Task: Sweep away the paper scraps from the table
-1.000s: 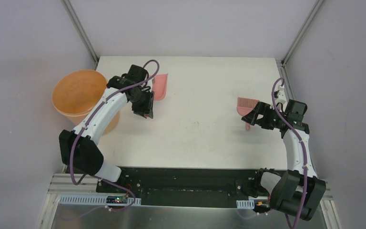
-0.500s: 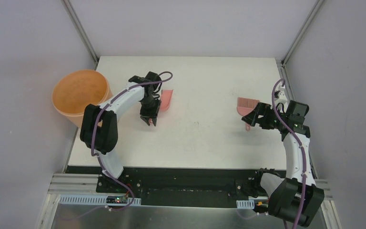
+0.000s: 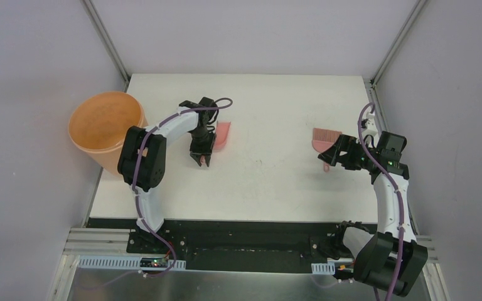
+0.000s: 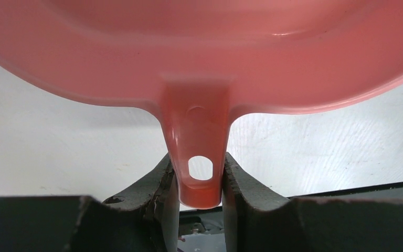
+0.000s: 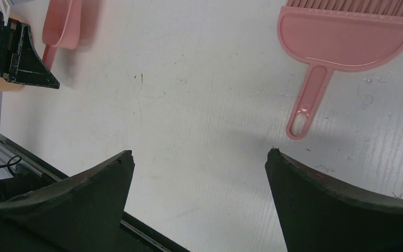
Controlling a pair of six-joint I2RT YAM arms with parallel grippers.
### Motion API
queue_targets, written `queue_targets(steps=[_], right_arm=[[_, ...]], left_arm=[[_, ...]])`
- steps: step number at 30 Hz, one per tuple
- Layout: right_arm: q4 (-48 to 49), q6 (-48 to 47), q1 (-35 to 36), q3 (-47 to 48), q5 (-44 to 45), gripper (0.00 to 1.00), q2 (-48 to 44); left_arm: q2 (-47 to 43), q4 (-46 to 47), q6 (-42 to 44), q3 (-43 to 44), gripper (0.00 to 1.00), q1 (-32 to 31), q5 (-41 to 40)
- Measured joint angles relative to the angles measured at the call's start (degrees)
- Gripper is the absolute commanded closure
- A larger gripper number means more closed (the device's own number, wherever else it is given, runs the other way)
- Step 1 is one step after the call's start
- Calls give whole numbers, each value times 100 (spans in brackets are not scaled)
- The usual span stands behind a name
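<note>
White table (image 3: 270, 182) — left gripper (image 4: 197, 164) clamps dustpan (image 4: 199, 52) by handle, perhaps lifted; right gripper (image 5: 199, 152) spread wide near brush (image 5: 346, 39).

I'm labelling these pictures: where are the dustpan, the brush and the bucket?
dustpan (image 4: 197, 136), left wrist view, on its handle.
brush (image 5: 346, 37), right wrist view, on its head.
bucket (image 3: 103, 119), top view, on its inside.

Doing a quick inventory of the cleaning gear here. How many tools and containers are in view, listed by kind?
pink dustpan: 1
pink hand brush: 1
orange bucket: 1
Total: 3
</note>
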Motion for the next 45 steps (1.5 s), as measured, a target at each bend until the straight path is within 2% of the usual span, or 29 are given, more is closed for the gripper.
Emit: queue_targets(steps=[5,13,16,21,25,26,27,28,29,33,35,41,45], right_arm=[[-4,-42,0,7,2,0,0],[-46,-76,0,9,7,0,37],[-48,-83,0,9,9,0,74],[-114,-52,0,63,133,0,122],[-249,4,35,345,352,0,468],[-313,13,61,448,380,0,599],[-393,20,122,564,393,0,750],[-466,15,232,682,409,0,905],[-501,9,354,761,417,0,1021],[-492,13,1257,855,811,0,1158],[-376,57,1602,855,1032,0,1099],[57,310,1805,1034,1585,0,1051],[501,564,1803,1067,1823,0,1025]], left_arm=[[-22,166,-15,0,63,0,0],[-28,221,-20,-4,63,0,9],[-120,219,-22,-20,58,-17,0],[-920,-125,-66,-50,53,-450,-282],[-1912,-197,-57,-35,44,-837,-553],[-2190,-37,-24,-109,41,-852,-640],[-2481,208,15,-271,30,-844,-723],[-2785,520,72,-511,6,-828,-802],[-3077,866,166,-804,1,-807,-833],[-4291,2385,420,-2367,1,-772,-1012],[-4614,2837,494,-2852,1,-772,-1117],[-4618,3550,557,-3001,1,-772,-1333],[-4500,3654,553,-3001,1,-772,-1390]])
